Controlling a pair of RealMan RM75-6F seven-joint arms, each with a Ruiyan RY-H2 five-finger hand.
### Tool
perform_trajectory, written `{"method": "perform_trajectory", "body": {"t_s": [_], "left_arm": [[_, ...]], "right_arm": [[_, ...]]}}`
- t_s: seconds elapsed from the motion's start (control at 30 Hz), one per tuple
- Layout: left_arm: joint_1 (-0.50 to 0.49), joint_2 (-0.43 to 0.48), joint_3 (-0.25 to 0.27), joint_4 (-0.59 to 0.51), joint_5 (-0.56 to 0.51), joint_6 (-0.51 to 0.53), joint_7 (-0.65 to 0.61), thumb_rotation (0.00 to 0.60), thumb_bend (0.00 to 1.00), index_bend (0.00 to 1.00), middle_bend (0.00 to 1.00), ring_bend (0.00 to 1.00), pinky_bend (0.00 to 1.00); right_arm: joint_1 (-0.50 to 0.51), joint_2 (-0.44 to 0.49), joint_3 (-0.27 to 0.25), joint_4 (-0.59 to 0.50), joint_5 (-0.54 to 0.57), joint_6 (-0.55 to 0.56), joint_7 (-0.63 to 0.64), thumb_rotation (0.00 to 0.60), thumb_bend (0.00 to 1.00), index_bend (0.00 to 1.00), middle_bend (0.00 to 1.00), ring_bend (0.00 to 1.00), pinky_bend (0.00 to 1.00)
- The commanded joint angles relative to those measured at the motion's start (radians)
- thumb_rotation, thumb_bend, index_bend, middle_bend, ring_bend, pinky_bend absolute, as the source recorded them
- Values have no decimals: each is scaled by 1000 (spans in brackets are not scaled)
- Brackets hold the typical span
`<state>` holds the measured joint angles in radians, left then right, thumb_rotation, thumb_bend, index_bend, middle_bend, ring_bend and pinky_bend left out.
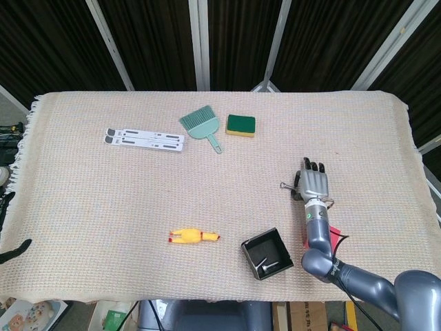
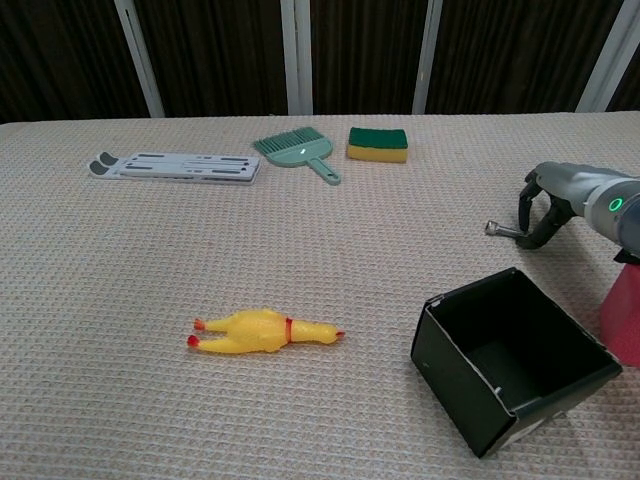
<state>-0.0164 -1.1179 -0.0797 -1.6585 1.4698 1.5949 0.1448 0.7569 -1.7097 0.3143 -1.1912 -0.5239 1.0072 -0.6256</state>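
One right hand, fingers curled, pinches one bolt (thin, silvery metal, lying level) just above the cloth, beyond one black box. Also one each: rubber chicken, brush, sponge, folded stand.

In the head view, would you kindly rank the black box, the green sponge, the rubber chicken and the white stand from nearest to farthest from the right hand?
Measured from the right hand:
1. Black box, just below and left of it.
2. Green sponge, up-left near the table's far side.
3. Rubber chicken, far left on the near side.
4. White stand, farthest, upper left.
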Motion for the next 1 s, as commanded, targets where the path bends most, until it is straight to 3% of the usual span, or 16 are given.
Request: {"method": "perform_trajectory", "body": {"t_s": [0.03, 0.5, 1.0], "left_arm": [[0, 0, 0, 0, -1, -1, 0, 600, 227, 109, 0, 0, 0], [-1, 1, 0, -2, -3, -3, -1, 600, 227, 109, 0, 0, 0], [2, 4, 1, -4, -4, 0, -4, 600, 227, 109, 0, 0, 0]], "right_arm": [[1, 2, 2, -6, -4, 1, 3, 600, 360, 655, 87, 105, 2], [-8, 96, 33, -151, -25, 28, 22, 600, 379, 655, 87, 105, 3], [24, 179, 30, -275, 23, 23, -31, 600, 381, 655, 87, 105, 3]]}}
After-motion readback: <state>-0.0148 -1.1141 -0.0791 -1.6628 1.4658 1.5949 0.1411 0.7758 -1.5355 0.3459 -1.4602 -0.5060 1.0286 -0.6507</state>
